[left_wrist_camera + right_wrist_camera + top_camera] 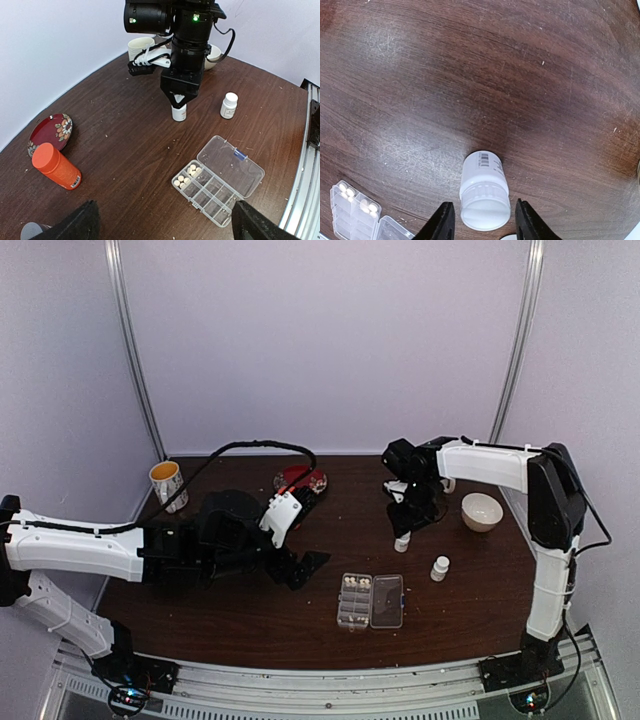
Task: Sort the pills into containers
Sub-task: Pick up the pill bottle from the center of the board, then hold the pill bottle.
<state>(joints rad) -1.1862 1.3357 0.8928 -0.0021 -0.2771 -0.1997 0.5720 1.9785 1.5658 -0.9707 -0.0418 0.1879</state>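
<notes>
Dark wood table, white walls.

Top view: right claw sits over a small white bottle. Organiser box is open, near-left of that claw, with pills in its end cells. Left claw is wide and empty, box just off its tip.

Left wrist view: orange bottle and floral plate ahead-left of this claw, second white bottle beside the right claw. None looks in the way.

Right wrist view: jaws part-open, straddling the bottle, thin gap each side, no grip.

Pills look light, hard, likely to roll: pinch singly. Bottle looks smooth and tippy: grab near the top.
</notes>
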